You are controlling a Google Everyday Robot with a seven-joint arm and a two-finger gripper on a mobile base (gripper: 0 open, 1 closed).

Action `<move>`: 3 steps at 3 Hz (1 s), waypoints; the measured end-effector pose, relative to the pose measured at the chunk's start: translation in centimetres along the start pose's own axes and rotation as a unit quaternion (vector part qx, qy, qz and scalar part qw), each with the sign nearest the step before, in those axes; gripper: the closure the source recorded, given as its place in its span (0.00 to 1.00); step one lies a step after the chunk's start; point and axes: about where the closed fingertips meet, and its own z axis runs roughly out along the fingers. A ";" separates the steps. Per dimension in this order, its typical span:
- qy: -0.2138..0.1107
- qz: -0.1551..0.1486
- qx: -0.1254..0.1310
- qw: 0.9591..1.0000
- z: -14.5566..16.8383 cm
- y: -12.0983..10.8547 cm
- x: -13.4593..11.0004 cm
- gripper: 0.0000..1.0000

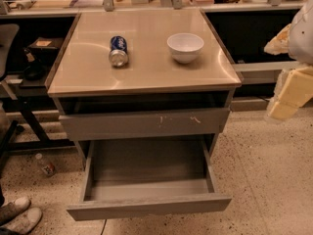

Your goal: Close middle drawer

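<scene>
The middle drawer [146, 205] is a wide grey-brown shallow box with a plain flat front. It is pulled far out of the cabinet toward me and its inside is empty. Above it, the drawer front with white scratch marks [144, 124] stands slightly out under the cabinet top. My gripper [282, 105], cream-coloured, hangs at the right edge of the view. It is to the right of the cabinet, higher than the cabinet top, and touches nothing.
On the beige cabinet top [146, 72] lie a blue can [118, 50] on its side and a white bowl [185, 47]. A small bottle [45, 164] lies on the floor at left, near a chair base and shoes [17, 214]. Dark shelving runs behind.
</scene>
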 end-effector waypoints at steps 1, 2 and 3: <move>0.000 0.000 0.000 1.000 0.0 0.0 0.0 0.42; 0.000 0.000 0.000 1.000 0.0 0.0 0.0 0.65; 0.000 0.000 0.000 1.000 0.0 0.0 0.0 0.89</move>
